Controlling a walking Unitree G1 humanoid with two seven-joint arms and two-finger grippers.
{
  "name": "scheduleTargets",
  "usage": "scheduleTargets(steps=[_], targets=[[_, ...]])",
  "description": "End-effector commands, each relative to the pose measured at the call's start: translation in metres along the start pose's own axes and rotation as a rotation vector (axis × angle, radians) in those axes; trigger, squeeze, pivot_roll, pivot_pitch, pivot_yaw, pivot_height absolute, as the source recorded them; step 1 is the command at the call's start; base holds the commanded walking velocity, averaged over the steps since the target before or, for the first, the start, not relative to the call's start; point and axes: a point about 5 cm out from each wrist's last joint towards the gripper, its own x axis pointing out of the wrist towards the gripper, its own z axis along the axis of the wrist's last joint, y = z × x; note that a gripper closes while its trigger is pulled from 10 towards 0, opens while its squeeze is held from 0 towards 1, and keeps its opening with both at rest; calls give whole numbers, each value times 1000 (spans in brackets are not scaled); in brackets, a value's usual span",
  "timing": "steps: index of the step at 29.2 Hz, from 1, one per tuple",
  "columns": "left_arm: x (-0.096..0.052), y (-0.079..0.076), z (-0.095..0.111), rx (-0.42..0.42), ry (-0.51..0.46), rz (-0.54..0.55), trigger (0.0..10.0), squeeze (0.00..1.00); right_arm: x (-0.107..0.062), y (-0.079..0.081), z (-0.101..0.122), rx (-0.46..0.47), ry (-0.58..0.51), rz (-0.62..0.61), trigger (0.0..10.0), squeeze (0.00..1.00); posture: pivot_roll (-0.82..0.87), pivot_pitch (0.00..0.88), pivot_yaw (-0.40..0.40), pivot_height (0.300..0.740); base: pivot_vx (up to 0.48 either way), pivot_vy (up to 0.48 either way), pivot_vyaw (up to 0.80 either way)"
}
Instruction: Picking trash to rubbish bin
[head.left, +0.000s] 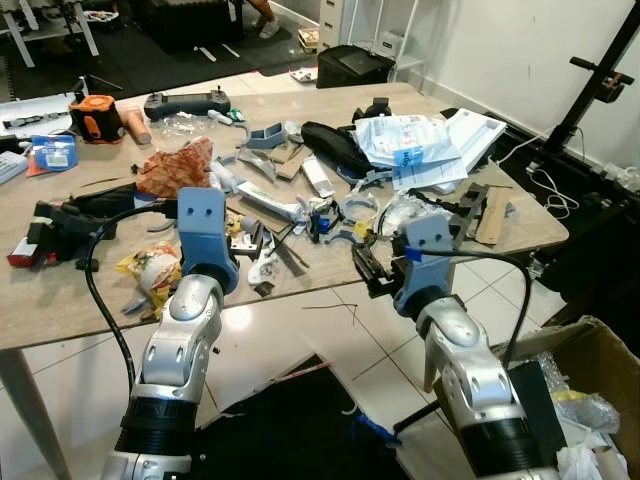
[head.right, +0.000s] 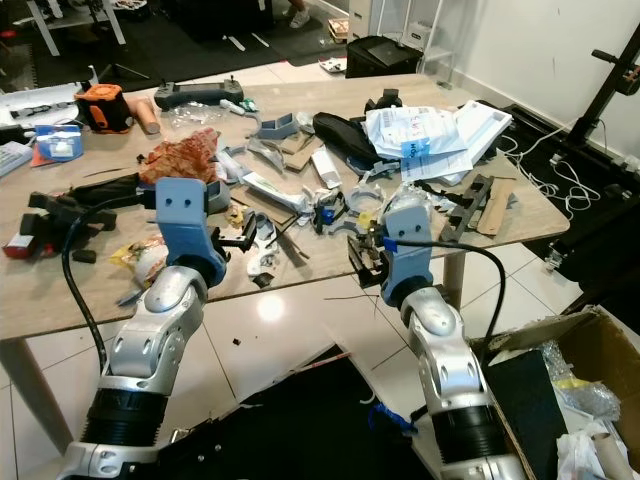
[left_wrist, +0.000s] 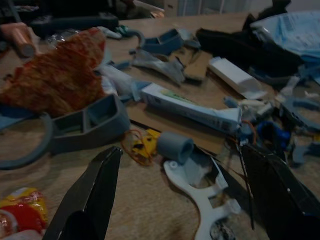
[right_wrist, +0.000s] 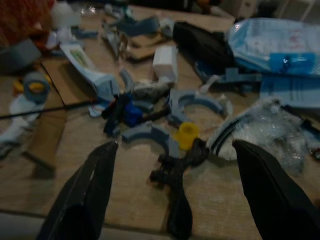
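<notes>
Across the wooden table (head.left: 520, 235) it's basically a junk pile: grey plastic brackets, a white plastic piece (left_wrist: 202, 197), a toothpaste-style box (left_wrist: 187, 106), a red crumpled wrapper (head.left: 175, 167) and a clear plastic bag (right_wrist: 272, 132). Everything's scattered loose, so I'd guess the robot is lining up to pick one bit at a time.

Both arms are raised with the forearms angled up toward the table's near edge. The left gripper (left_wrist: 182, 192) hovers low over the white plastic piece, fingers spread wide and empty. The right gripper (right_wrist: 172, 187) faces a yellow cap (right_wrist: 186, 134) and some black tangled bits, also wide apart, holding nothing.

The cardboard box (head.left: 590, 370) of rubbish sits on the floor by its right side.
</notes>
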Motion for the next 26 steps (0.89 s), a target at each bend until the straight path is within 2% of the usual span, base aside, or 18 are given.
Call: scheduleTargets(steps=[1, 2, 3, 4, 8, 10, 11, 12, 13, 14, 15, 16, 19, 21, 23, 26], targets=[[0, 1, -2, 23, 13, -8, 10000, 0, 5, -6, -8, -24, 25, -11, 10000, 1000, 1, 154, 5, 740, 0, 0, 0], [0, 1, -2, 23, 13, -8, 10000, 0, 5, -6, -8, -24, 25, -11, 10000, 1000, 1, 154, 5, 740, 0, 0, 0], [-1, 1, -1, 31, 8, -20, 10000, 0, 11, -12, -9, -42, 34, -24, 10000, 761, 8, 163, 4, 740, 0, 0, 0], [-2, -1, -1, 55, 2, -41, 10000, 0, 17, -16, -10, -53, 45, -30, 10000, 0, 13, 170, 1, 740, 0, 0, 0], [-5, -6, -1, 98, -6, -94, 10000, 0, 26, -20, -10, -54, 62, -32, 10000, 0, 19, 178, -7, 740, 0, 0, 0], [-10, -15, 1, 113, -5, -203, 10000, 0, 34, -19, -11, -30, 95, -16, 10000, 0, 25, 186, -16, 740, 0, 0, 0], [-10, -15, 1, 113, -5, -203, 10000, 0, 34, -19, -11, -30, 95, -16, 10000, 0, 25, 186, -16, 740, 0, 0, 0], [-15, -21, 2, 117, 2, -291, 10000, 0, 37, -17, -11, -17, 110, -1, 10000, 0, 27, 193, -27, 740, 0, 0, 0], [-15, -21, 2, 117, 2, -291, 10000, 0, 37, -17, -11, -17, 110, -1, 10000, 0, 27, 193, -27, 740, 0, 0, 0], [-24, -32, 2, 173, 6, -433, 10000, 0, 40, -16, -11, 4, 118, 7, 10000, 0, 30, 191, -33, 740, 0, 0, 0], [-24, -32, 2, 173, 6, -433, 10000, 0, 40, -16, -11, 4, 118, 7, 10000, 0, 30, 191, -33, 740, 0, 0, 0], [-31, -40, 0, 200, 36, -521, 10000, 0, 42, -15, -10, 11, 123, 11, 10000, 0, 35, 192, -38, 740, 0, 0, 0], [-36, -46, -3, 214, 63, -574, 10000, 0, 44, -14, -10, 17, 126, 13, 10000, 0, 36, 191, -41, 740, 0, 0, 0], [-40, -56, -9, 193, 123, -620, 10000, 0, 47, -12, -12, 19, 139, 20, 10000, 0, 36, 186, -43, 740, 0, 0, 0], [-43, -62, -12, 187, 139, -648, 10000, 0, 47, -11, -13, 5, 157, 20, 10000, 0, 32, 184, -42, 740, 0, 0, 0], [-43, -67, -15, 166, 139, -644, 10000, 0, 49, -10, -17, -30, 207, 20, 10000, 0, 29, 180, -40, 740, 0, 0, 0]])
